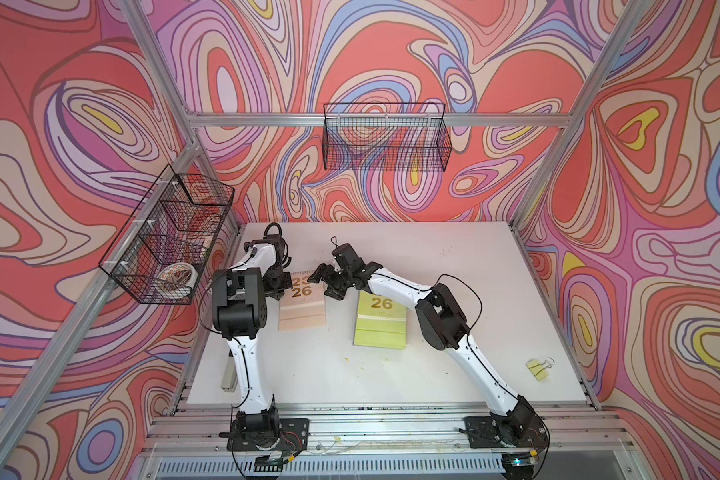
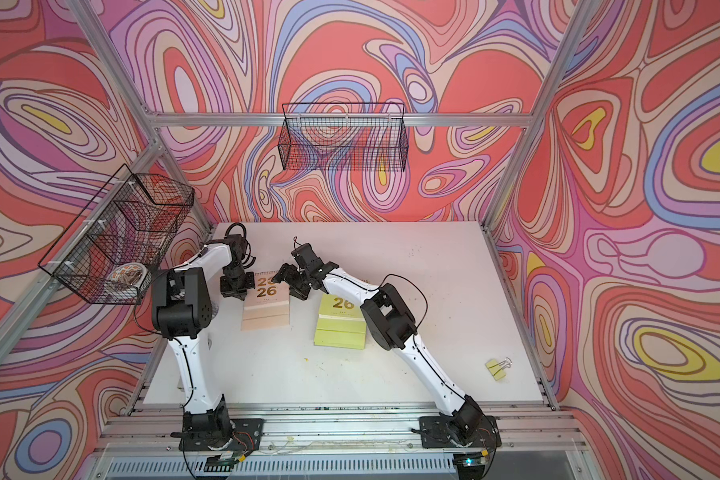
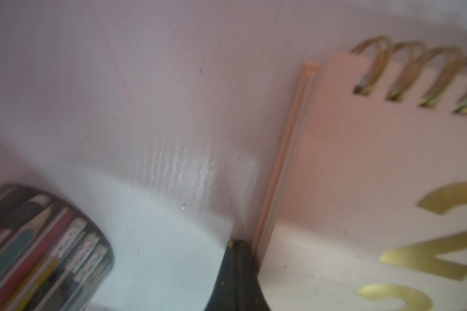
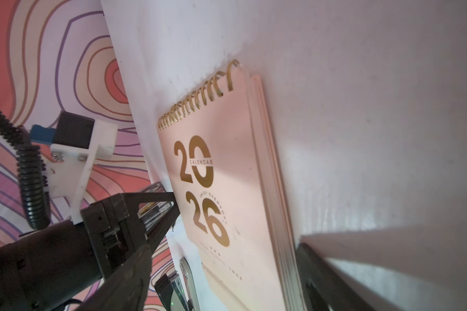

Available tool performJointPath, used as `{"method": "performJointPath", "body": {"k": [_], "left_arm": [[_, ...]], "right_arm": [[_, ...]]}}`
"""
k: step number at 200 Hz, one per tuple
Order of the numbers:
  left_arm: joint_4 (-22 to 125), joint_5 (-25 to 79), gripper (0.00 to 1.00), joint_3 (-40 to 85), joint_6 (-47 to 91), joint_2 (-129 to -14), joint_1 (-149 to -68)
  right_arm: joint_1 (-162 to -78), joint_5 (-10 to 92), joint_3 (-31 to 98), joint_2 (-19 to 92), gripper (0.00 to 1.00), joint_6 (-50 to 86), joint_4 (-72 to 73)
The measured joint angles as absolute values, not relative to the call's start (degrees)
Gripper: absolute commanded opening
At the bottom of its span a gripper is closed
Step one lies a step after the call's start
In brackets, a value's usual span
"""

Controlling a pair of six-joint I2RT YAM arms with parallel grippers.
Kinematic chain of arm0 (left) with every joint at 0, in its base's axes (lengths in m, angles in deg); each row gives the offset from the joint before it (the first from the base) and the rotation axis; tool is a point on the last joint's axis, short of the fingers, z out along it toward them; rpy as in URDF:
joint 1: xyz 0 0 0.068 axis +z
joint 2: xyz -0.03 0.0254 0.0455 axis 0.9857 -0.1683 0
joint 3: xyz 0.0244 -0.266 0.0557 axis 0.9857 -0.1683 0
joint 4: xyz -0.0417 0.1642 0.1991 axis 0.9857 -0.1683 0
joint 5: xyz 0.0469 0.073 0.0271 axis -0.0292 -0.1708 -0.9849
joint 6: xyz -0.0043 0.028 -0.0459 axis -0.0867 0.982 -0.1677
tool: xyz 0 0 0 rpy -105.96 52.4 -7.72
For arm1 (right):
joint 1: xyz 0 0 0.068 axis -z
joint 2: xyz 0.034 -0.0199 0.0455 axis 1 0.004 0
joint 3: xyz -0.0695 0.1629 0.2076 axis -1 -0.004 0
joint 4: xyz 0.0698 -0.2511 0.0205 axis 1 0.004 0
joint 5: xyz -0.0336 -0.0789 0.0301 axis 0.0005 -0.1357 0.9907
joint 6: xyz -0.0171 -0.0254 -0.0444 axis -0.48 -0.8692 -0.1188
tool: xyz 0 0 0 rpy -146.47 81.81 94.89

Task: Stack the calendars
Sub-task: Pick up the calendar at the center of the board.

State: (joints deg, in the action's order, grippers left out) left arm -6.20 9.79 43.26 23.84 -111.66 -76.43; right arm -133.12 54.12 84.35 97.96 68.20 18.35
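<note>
Peach calendar (image 4: 227, 188): "2026 CALENDAR"; lime calendar (image 1: 380, 322): "26"

White arms (image 1: 246, 365), black joints (image 1: 238, 309), cables (image 4: 30, 172)

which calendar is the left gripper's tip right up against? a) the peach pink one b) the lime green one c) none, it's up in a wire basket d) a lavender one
a: in the left wrist view the shut left gripper sits at the edge of the peach pink calendar, while in a top view the lime green calendar lies well apart from it.
</note>
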Motion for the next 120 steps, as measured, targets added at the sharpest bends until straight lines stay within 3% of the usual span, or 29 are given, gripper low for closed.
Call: {"method": "performJointPath", "body": {"k": [71, 96, 120], "left_arm": [[-6.18, 10.49, 0.00, 43.28, 24.04, -111.66, -76.06], [-6.33, 10.86, 0.00, 43.46, 24.04, -111.66, -75.86], [-6.44, 11.12, 0.00, 43.50, 24.04, -111.66, -75.75]], "right_arm": [[-133.34, 55.52, 80.02, 95.56, 0.58, 66.30, 11.88], [-133.45, 55.59, 79.97, 94.77, 0.46, 65.68, 11.16], [-133.47, 55.39, 79.06, 93.62, 0.29, 65.20, 10.66]]}}
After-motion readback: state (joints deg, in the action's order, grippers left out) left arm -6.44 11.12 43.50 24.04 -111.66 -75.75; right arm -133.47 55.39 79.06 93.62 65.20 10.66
